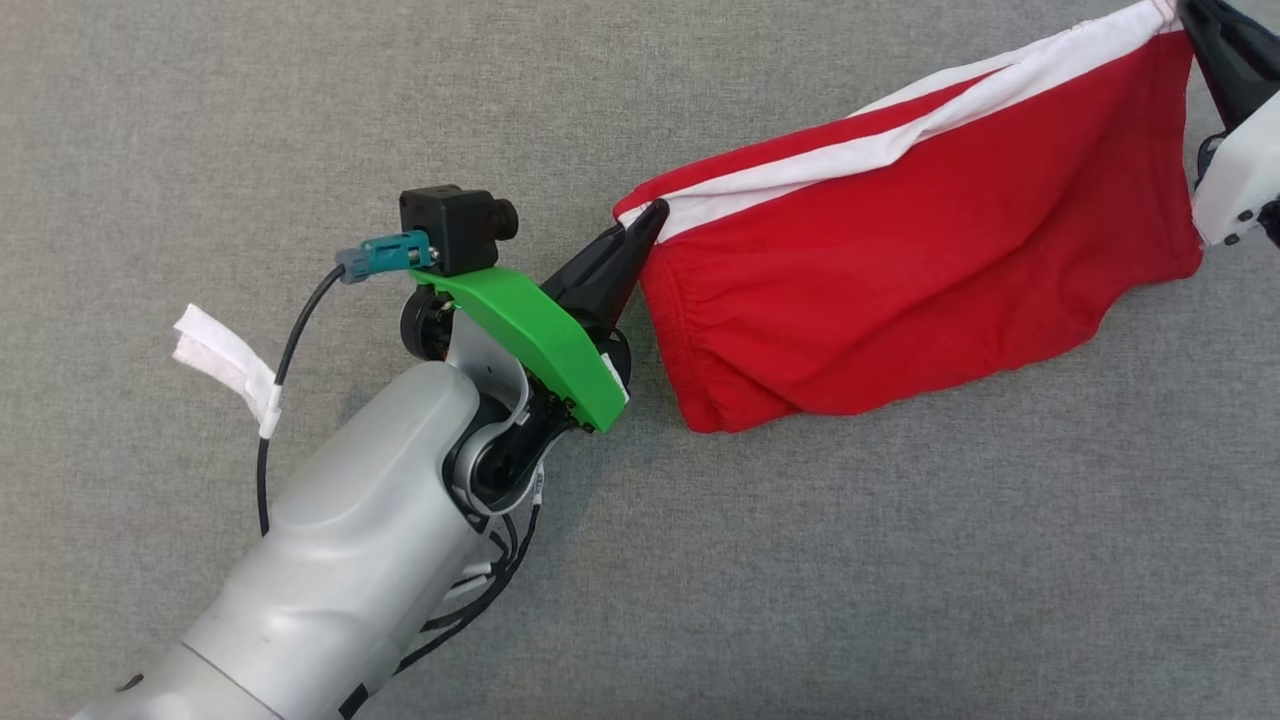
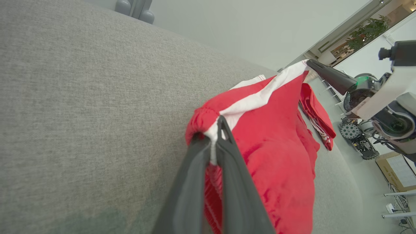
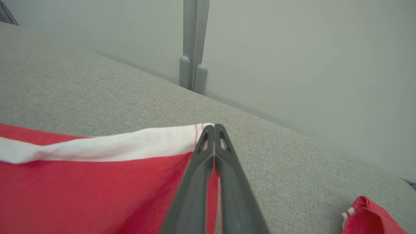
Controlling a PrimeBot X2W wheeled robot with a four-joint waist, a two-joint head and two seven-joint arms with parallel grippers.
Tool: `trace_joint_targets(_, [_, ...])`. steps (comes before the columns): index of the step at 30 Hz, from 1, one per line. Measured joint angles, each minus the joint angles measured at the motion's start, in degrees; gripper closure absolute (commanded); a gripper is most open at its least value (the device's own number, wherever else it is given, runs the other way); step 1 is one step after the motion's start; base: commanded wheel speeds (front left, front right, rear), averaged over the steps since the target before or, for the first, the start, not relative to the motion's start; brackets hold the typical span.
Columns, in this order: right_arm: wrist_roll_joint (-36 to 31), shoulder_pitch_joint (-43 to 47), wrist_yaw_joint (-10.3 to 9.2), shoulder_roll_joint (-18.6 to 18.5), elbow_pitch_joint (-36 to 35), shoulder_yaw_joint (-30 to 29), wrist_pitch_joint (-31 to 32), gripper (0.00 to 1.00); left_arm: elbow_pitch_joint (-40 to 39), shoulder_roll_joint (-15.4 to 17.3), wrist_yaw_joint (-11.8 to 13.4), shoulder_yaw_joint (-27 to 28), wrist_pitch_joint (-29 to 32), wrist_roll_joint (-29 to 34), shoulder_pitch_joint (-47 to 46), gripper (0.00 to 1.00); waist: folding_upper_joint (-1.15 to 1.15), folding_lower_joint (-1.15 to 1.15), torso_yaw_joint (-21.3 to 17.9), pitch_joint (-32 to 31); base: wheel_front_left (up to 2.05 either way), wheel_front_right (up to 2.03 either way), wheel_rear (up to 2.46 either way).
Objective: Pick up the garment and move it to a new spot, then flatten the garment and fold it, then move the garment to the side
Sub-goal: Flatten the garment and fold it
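A red garment [image 1: 900, 260] with a white band along its top edge hangs stretched between my two grippers over the grey fabric surface [image 1: 300, 120]. My left gripper [image 1: 650, 215] is shut on its left corner; in the left wrist view the fingertips [image 2: 221, 122] pinch the white band by the gathered red hem. My right gripper [image 1: 1190, 20] is shut on the far right corner, and the right wrist view shows its tips [image 3: 213, 126] closed on the end of the white band of the garment [image 3: 81, 182]. Another red garment lies beyond.
The grey surface [image 3: 97, 87] runs back to a pale wall with a grey post [image 3: 193, 65]. A white tape tag [image 1: 225, 365] sticks out from my left arm's cable. Past the surface's edge, a small wheeled device [image 2: 357, 138] and a cardboard box [image 2: 398, 170] sit on the floor.
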Motion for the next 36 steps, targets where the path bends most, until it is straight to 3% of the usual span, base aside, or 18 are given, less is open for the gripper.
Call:
trace_joint_targets(1, [0.4, -0.4, 0.00, 0.2, 0.5, 0.7, -1.1, 0.42, 0.5, -0.1, 0.0, -0.1, -0.4, 0.0, 0.0, 0.00, 0.00, 0.00, -0.1, -0.1, 0.00, 0.00, 0.00])
trace_joint_targets(2, [0.9, -0.6, 0.00, 0.2, 1.0, 1.4, -1.9, 0.00, 0.9, -0.2, 0.0, -0.2, -0.9, 0.0, 0.0, 0.00, 0.00, 0.00, -0.1, -0.1, 0.00, 0.00, 0.00])
trace_joint_targets(5, [1.5, -0.8, 0.00, 0.4, 2.9, 2.9, -6.0, 0.00, 1.9, -0.2, 0.0, -0.5, -2.9, 0.2, 0.0, 0.00, 0.00, 0.00, -0.4, -0.6, 0.00, 0.00, 0.00])
trace_joint_targets(10, [1.4, 0.6, 0.00, 2.2, 5.0, 4.7, -12.3, 0.00, 2.7, 2.0, 0.0, -1.7, -8.3, 5.7, 1.3, 0.00, 0.00, 0.00, -1.0, -2.5, 0.00, 0.00, 0.00])
trace_joint_targets(15, [3.5, 5.7, 0.00, 4.8, 5.7, 4.7, -14.1, 0.00, -0.7, 4.4, 5.2, 0.5, -10.0, 13.0, 7.6, 0.00, 0.00, 0.00, -2.0, -5.2, 0.00, 0.00, 0.00])
trace_joint_targets(17, [4.6, 8.1, 0.00, 5.6, 5.8, 3.9, -14.2, 0.00, -5.2, 4.4, 7.9, 4.8, -10.1, 16.5, 12.0, 0.00, 0.00, 0.00, -2.5, -6.4, 0.00, 0.00, 0.00])
trace_joint_targets(20, [9.2, 13.8, 0.00, 7.2, 5.6, 2.9, -14.3, 0.00, -13.7, 2.4, 12.1, 12.6, -10.2, 22.6, 23.9, 0.00, 0.00, 0.00, -3.1, -8.8, 0.00, 0.00, 0.00])
trace_joint_targets(24, [10.7, 16.1, 0.00, 7.1, 7.1, 1.4, -13.7, 0.00, -20.0, 0.2, 14.4, 17.0, -10.2, 30.7, 31.5, 0.00, 0.00, 0.00, -3.0, -10.3, 0.00, 0.00, 0.00])
trace_joint_targets(25, [11.6, 16.4, 0.00, 6.9, 9.2, 0.0, -12.3, 0.00, -22.7, -1.6, 15.0, 18.9, -10.2, 34.6, 35.1, 0.00, 0.00, 0.00, -2.4, -10.8, 0.00, 0.00, 0.00])
trace_joint_targets(30, [13.2, 14.9, 0.00, 6.9, 14.2, -2.6, -7.4, 0.00, -26.3, -4.5, 15.9, 21.7, -10.2, 43.1, 40.0, 0.00, 0.00, 0.00, 0.0, -11.0, 0.00, 0.00, 0.00])
trace_joint_targets(36, [12.3, 10.2, -0.01, 5.9, 22.2, -4.4, -1.3, 0.00, -27.9, -6.8, 14.0, 21.8, -10.2, 49.0, 43.5, 0.00, 0.00, 0.00, 4.6, -9.9, 0.00, 0.00, 0.00])
